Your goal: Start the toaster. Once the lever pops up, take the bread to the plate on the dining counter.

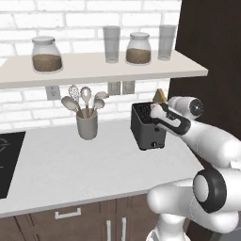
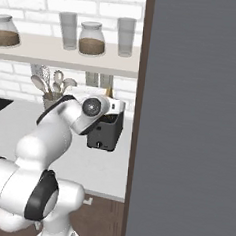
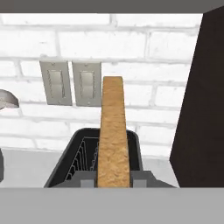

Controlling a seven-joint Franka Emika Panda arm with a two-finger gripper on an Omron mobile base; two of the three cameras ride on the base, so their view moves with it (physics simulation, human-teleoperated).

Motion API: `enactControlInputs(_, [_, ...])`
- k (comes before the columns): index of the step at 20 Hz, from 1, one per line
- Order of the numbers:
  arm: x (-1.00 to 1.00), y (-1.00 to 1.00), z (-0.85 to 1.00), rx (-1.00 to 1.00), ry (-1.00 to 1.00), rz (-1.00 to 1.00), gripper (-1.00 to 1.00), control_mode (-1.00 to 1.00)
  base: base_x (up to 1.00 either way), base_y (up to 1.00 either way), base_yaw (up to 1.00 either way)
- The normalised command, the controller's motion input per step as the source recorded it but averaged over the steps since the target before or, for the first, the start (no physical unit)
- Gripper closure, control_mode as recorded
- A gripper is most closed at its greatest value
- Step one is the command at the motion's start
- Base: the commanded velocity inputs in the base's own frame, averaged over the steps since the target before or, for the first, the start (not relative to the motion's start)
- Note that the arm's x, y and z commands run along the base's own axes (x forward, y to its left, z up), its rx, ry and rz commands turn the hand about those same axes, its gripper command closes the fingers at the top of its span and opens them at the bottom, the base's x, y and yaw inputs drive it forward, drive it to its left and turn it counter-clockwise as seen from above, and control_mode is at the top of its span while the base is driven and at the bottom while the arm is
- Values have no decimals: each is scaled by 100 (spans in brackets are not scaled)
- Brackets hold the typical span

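Beside toaster (image 1: pixel 147 127), utensil cup (image 1: pixel 87 124), dark panel (image 1: pixel 212 56), bread (image 3: pixel 113 135) seemingly gripped

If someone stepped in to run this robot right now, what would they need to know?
Gripper: shut on the bread, one finger on each face of the slice.
Bread: upright, edge-on, just above the toaster, its lower end between the fingers; its corner peeks above the hand in the left base view.
Toaster: on the white worktop by the dark wall panel, right of the utensil cup.
Done: bread gripped and raised.
Left: lift it clear, then carry it to the plate on the dining counter and set it down.
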Motion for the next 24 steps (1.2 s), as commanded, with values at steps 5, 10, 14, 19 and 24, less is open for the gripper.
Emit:
enactControlInputs(5, [-85, 0, 79, 0, 5, -3, 100, -100, 0, 0, 0])
enactControlInputs(10, [-100, 1, 81, 0, 21, -5, 100, -100, 0, 0, 0])
enactControlInputs(14, [-100, 36, 49, 0, 40, -13, 100, -100, 0, 0, 0])
enactControlInputs(19, [-100, 44, 35, 1, 23, -2, 100, -100, 0, 0, 0])
enactControlInputs(24, [-100, 21, 2, 1, 5, 0, 100, -100, 0, 0, 0])
